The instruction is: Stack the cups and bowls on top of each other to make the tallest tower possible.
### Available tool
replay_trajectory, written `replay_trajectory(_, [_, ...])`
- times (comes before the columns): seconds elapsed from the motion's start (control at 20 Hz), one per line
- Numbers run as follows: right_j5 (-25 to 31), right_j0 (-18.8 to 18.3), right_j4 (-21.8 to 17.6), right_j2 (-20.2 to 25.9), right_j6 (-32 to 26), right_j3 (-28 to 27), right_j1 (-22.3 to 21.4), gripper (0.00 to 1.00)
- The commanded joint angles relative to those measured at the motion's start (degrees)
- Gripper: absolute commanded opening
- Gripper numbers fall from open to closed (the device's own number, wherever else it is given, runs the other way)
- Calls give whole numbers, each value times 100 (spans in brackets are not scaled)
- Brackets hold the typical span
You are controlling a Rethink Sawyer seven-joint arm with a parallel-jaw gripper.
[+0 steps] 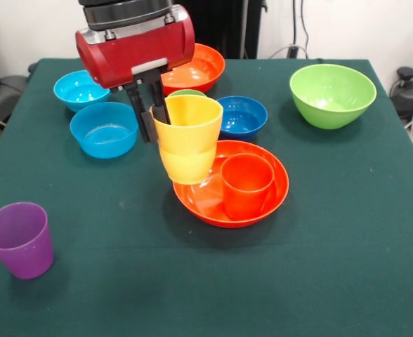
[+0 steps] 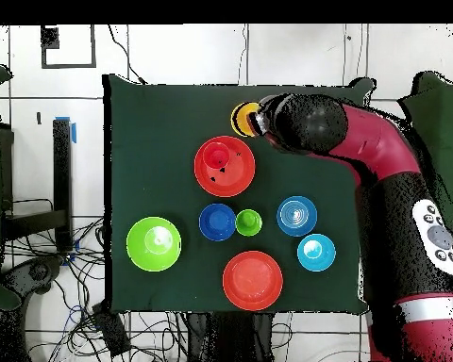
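Observation:
My gripper [image 1: 152,123] is shut on the rim of the yellow cup [image 1: 187,138], one finger inside and one outside. The cup hangs upright in front of and slightly left of a large orange bowl [image 1: 277,193]. The orange cup [image 1: 246,185] stands in that bowl, just right of the yellow cup. The green cup [image 1: 187,92] peeks out behind the yellow cup. The purple cup [image 1: 20,239] stands alone at the near left. In the overhead view the gripper [image 2: 260,120] holds the yellow cup [image 2: 241,119] beside the orange bowl [image 2: 240,179], and the arm hides the purple cup.
Two light blue bowls [image 1: 104,129] [image 1: 79,89] sit at the left. The dark blue bowl [image 1: 242,116] is behind the orange bowl. The second orange bowl [image 1: 197,67] is at the back. The lime green bowl [image 1: 331,95] is at the right.

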Motion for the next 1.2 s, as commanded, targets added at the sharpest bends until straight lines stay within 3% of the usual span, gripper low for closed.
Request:
replay_trajectory(0.05, [306,427,64,-187,1025,386,296,0])
replay_trajectory(0.65, [276,535,59,-349,993,345,318,0])
replay_trajectory(1.0, [719,905,-353,-833,931,-288,401,0])
replay_trajectory(1.2, [763,979,-311,-994,886,-360,405,0])
